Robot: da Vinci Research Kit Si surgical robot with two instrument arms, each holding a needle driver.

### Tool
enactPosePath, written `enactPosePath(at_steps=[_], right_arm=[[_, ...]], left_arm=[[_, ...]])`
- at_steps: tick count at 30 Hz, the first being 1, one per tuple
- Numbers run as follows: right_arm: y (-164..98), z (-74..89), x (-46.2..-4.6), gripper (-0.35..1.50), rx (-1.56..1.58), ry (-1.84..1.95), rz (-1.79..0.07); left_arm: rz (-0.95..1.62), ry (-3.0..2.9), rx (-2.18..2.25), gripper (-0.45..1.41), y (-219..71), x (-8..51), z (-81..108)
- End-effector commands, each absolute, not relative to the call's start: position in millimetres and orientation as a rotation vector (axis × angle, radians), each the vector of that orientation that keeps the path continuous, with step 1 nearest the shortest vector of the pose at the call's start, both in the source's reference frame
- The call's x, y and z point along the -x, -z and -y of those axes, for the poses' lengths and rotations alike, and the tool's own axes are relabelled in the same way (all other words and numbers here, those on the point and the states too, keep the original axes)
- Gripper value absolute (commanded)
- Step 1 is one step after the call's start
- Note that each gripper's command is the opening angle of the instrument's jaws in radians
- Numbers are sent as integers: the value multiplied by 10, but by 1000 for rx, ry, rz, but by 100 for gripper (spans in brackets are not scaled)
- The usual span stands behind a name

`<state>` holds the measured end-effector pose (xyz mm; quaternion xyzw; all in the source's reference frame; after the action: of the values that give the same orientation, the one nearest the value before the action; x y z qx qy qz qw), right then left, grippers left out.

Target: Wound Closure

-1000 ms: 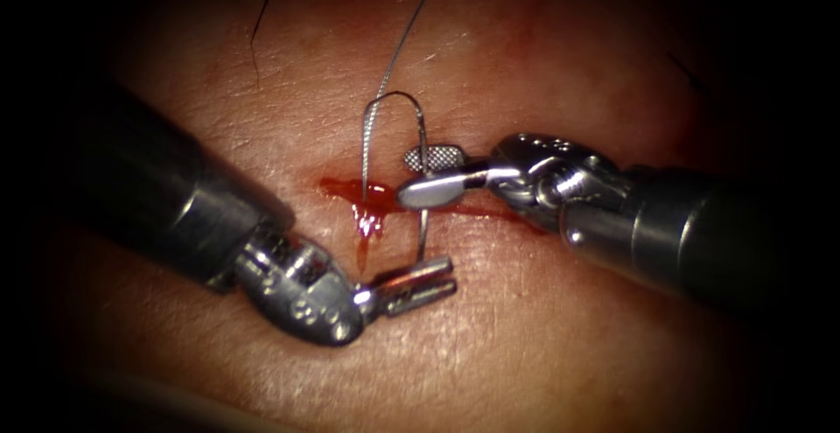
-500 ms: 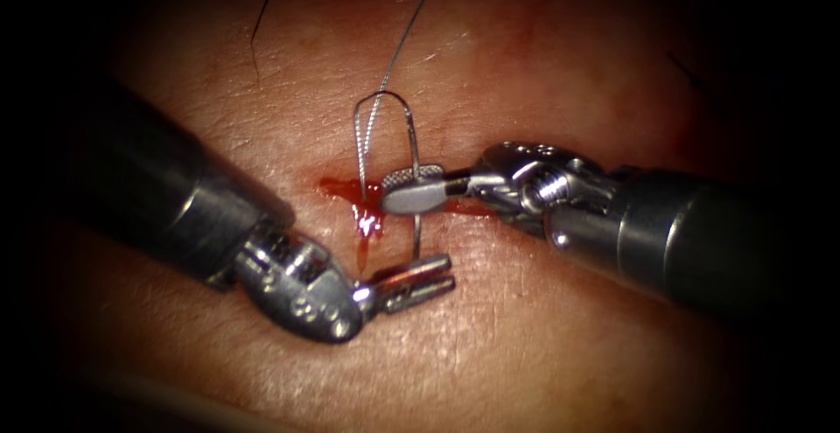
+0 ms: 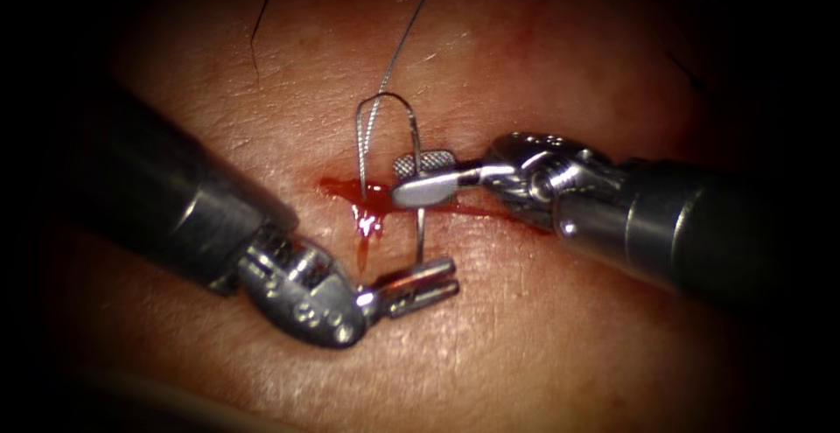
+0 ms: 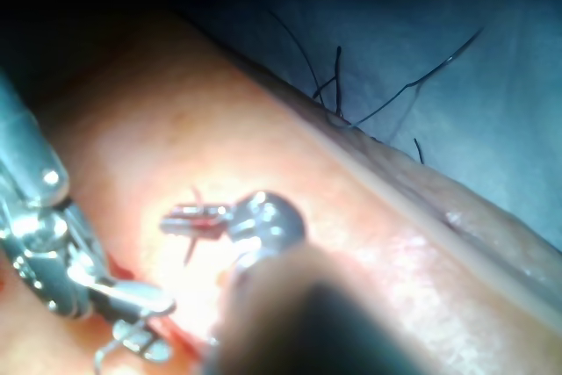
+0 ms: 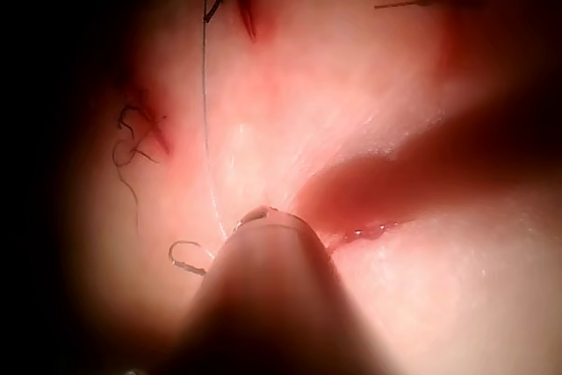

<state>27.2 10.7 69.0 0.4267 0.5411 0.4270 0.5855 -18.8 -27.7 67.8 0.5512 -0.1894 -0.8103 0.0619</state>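
**Needle bridged between two tools over the cut**

The tissue [image 3: 525, 345] takes up most of what you can see, pale and creased, and in the left wrist view its edge falls away to the table [image 4: 492, 59].

The right tool [image 3: 400, 180] comes in level along the cut. Its fingers [image 3: 426, 164] stand parted, the ridged inner face of the far one turned up. The needle's long limb passes between them, with nothing clamped.

The left tool [image 3: 454, 276] sits on the near side of the cut, angled down from the upper left. Its fingers [image 3: 429, 269] are almost together and appear to grip the needle close to its lower end. In the left wrist view a thin sliver crosses those fingers [image 4: 189, 217].

The cut [image 3: 490, 210] is a thin red line running across, under the right tool. Red fluid [image 3: 367, 199] pools at the cut's left end and trickles toward the left tool.

The needle [image 3: 418, 140] arches clear above the tissue. Its crown is beyond the cut, and its other limb comes down toward the red fluid. Whether that end is in the tissue I cannot tell.

The thread [image 3: 402, 39] drops from the top of the endoscope view to the red fluid. Cut ends of thread [image 5: 132, 147] curl on the tissue in the right wrist view.
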Motion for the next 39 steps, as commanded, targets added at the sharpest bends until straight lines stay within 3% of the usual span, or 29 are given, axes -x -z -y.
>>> enactPosePath(at_steps=[1, 3, 6, 8, 9, 11, 25, 26, 27, 28, 29, 31, 36, 39], right_arm=[[-695, -104, -281, 69, -999, -995, -1262], [-694, -105, -281, 66, -1000, -996, -1262], [-692, -107, -281, 34, -987, -986, -1269], [-690, -110, -282, 27, -983, -987, -1274], [-688, -114, -283, 12, -976, -983, -1284], [-686, -115, -286, -35, -991, -966, -1287], [-692, -110, -289, -35, -996, -942, -1290], [-692, -110, -288, -35, -991, -931, -1294], [-692, -111, -287, -35, -988, -933, -1294], [-693, -111, -287, -35, -981, -930, -1296], [-693, -112, -286, -35, -975, -928, -1298], [-696, -115, -283, -35, -954, -920, -1304], [-700, -118, -281, -35, -890, -882, -1325], [-701, -121, -280, -35, -836, -823, -1349]], left_arm=[[568, 2452, -1666, -45, -684, 189, 284], [568, 2451, -1666, -45, -684, 189, 284], [568, 2451, -1666, -45, -684, 189, 284], [572, 2447, -1662, -45, -684, 189, 284], [572, 2448, -1661, -45, -684, 189, 284], [572, 2447, -1661, -45, -684, 189, 284], [570, 2447, -1664, -45, -683, 188, 282], [559, 2465, -1674, -13, -682, 188, 279], [541, 2482, -1693, 37, -681, 187, 277], [518, 2512, -1717, 66, -679, 187, 275], [495, 2554, -1739, 89, -676, 185, 271], [461, 2632, -1762, 113, -665, 180, 263], [391, 2681, -1819, 120, -642, 165, 255], [331, 2695, -1861, 84, -624, 144, 255]])
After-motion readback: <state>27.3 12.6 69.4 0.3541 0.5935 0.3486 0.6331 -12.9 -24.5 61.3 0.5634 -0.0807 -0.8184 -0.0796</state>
